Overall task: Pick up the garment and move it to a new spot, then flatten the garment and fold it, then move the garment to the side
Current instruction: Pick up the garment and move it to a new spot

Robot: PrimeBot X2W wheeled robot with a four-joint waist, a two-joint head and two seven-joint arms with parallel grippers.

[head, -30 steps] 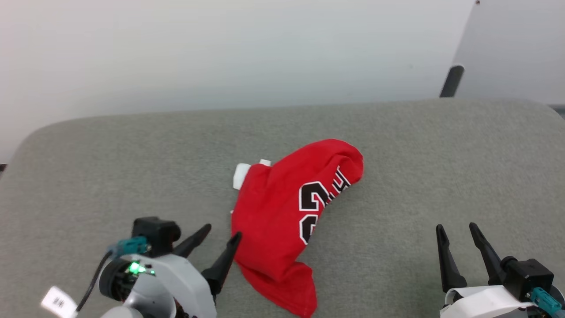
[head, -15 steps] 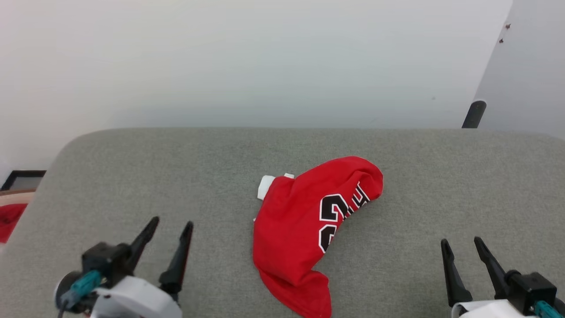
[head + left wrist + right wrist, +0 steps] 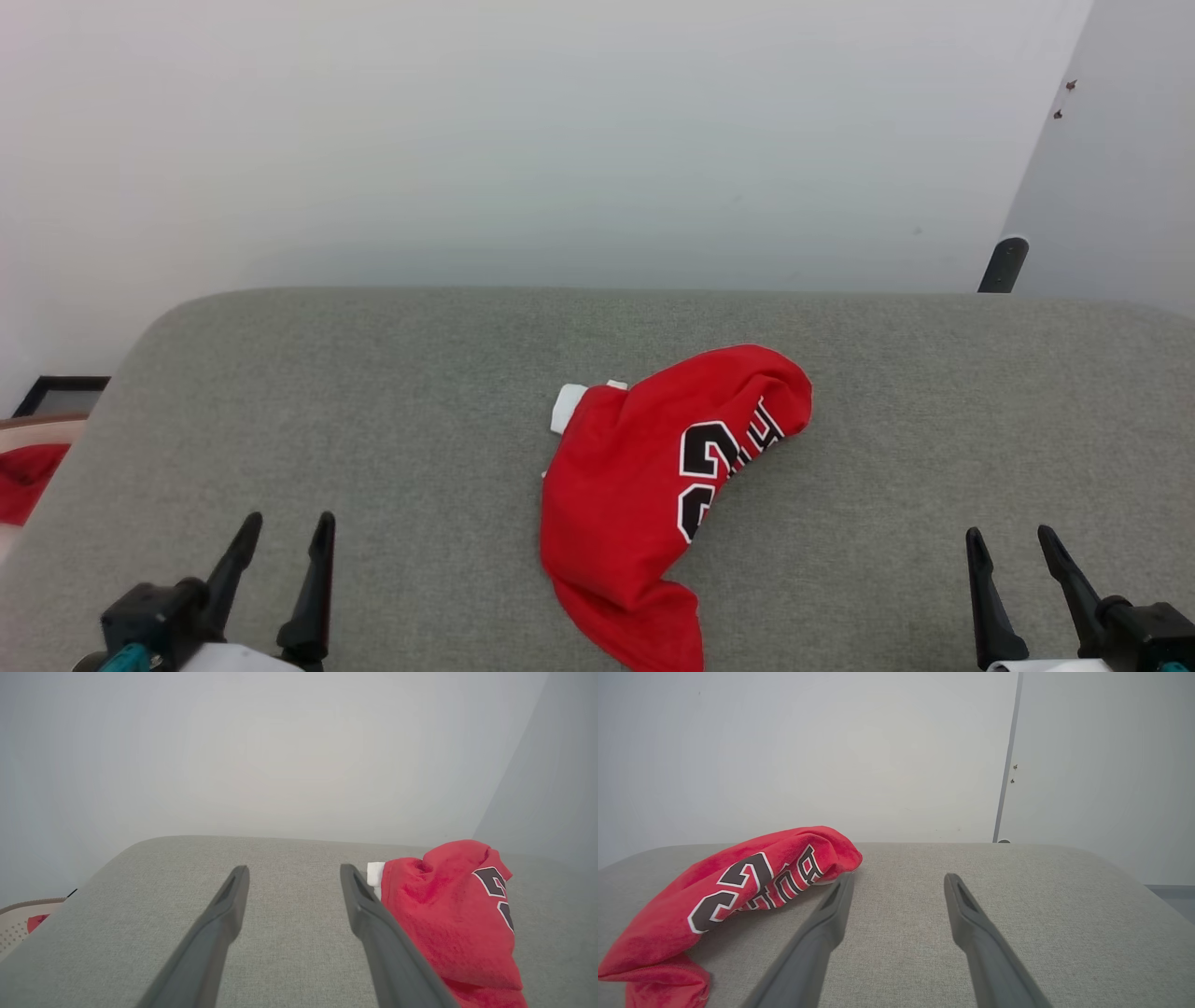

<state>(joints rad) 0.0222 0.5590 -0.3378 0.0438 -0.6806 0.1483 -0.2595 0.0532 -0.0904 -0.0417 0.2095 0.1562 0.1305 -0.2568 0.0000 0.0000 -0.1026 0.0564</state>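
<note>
The garment (image 3: 644,476) lies crumpled in a curved heap on the middle of the grey padded table (image 3: 373,420), red with black white-outlined lettering up and a bit of white sleeve at its far left. It also shows as the garment (image 3: 444,914) at the right of the left wrist view and the garment (image 3: 728,891) at the left of the right wrist view. My left gripper (image 3: 289,527) stands open at the lower left, well clear of the cloth. My right gripper (image 3: 1010,541) stands open at the lower right, holding nothing.
A pale round container (image 3: 28,439) with a red cloth lump (image 3: 23,476) sits beyond the table's left edge. A dark post (image 3: 1004,264) stands behind the far right edge. A plain wall rises behind the table.
My left gripper has drawn back from the garment's left edge to the lower left. The head camera has tilted, shifting the whole picture. The garment lies as before.
</note>
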